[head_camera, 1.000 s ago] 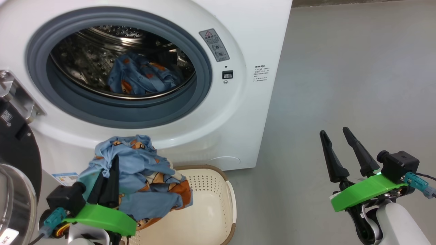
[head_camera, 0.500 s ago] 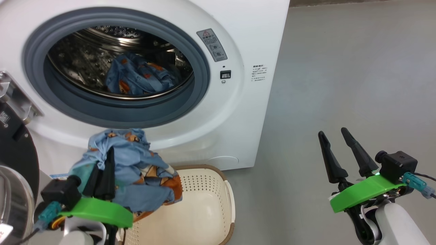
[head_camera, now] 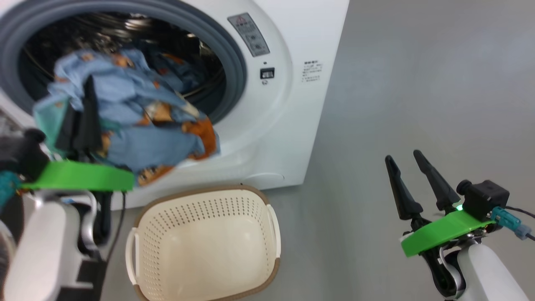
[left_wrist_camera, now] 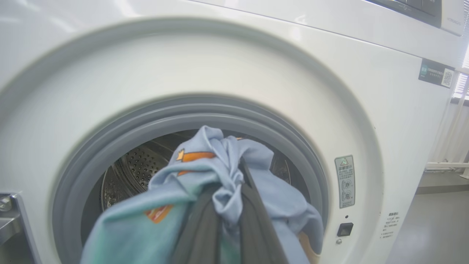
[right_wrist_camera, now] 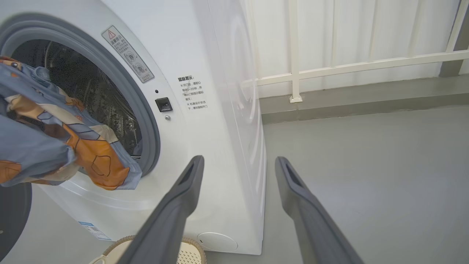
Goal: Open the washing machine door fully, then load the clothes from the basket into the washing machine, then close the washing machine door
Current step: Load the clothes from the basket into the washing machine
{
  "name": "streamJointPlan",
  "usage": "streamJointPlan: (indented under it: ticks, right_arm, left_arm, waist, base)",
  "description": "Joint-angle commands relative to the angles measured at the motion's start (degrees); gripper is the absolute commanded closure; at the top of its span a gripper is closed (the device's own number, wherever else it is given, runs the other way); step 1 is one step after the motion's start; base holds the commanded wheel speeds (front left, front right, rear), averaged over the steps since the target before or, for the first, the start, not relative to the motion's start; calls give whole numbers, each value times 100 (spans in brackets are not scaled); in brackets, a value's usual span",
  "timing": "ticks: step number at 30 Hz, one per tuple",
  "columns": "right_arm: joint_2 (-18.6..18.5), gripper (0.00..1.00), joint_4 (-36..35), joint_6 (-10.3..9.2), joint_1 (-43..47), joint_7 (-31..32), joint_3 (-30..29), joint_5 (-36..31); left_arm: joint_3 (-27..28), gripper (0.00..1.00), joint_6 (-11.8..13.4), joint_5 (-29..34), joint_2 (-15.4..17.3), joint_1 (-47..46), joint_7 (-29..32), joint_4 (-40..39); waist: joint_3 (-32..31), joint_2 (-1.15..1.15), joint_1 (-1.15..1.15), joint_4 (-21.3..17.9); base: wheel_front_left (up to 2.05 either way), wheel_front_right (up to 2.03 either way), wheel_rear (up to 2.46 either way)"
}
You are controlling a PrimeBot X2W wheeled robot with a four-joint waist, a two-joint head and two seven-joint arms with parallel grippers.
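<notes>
Head view, left claw [head_camera: 85, 104]: clamped together on a bundle of blue clothes [head_camera: 138, 125], raised level with the mouth of the washing machine [head_camera: 292, 104], just in front of the grey rubber ring [head_camera: 234, 62], not yet past it.
Left wrist view: same bundle draped over both fingers [left_wrist_camera: 201, 227], aimed straight at the steel drum [left_wrist_camera: 128, 172].
Right claw [head_camera: 404, 161]: spread wide apart, holding nothing, parked low over the bare floor [head_camera: 418, 62], well apart from the machine.
Door [right_wrist_camera: 13, 209]: swung out on the robot's left, black edge at the lower left of the right wrist view; opening wholly unblocked, so first step judged done.
Drum contents: more blue and orange fabric [head_camera: 175, 71] lying inside already, behind the raised bundle.
Basket [head_camera: 200, 209]: on the floor right below the opening, showing bare cream plastic, nothing inside as far as visible.
Progress: judged well past halfway; loading nearly over, this bundle likely the last.
Left to do: push bundle through the ring, let go deep enough to leave no cloth on the seal, pull arm out, swing door shut until latched.
Risk: trailing orange corner hanging low, liable to catch on the ring or get trapped by the door.
</notes>
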Motion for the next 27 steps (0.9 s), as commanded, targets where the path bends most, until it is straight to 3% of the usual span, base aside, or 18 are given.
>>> streamJointPlan:
  ticks: [1,10,19,27]
  right_arm:
    - [-21,0,-166,12,-172,-27,125,-19]
    - [93,0,-337,12,-515,-27,123,-116]
    - [385,0,-471,12,-828,-27,290,-178]
    - [577,0,-573,12,-916,-27,343,-193]
  left_arm:
    - [235,100,-58,50,178,-306,-36,-48]
    - [463,100,-378,175,152,-1413,-36,1398]
    - [615,100,-459,392,558,-2703,-36,2920]
    - [471,100,-471,488,976,-3727,-36,3757]
  waist:
    - [306,0,0,-179]
    - [1243,0,0,-543]
    - [2116,0,0,-1042]
    - [2634,0,0,-1424]
  base:
    - [0,0,0]
    - [0,0,0]
    - [0,0,0]
    - [0,0,0]
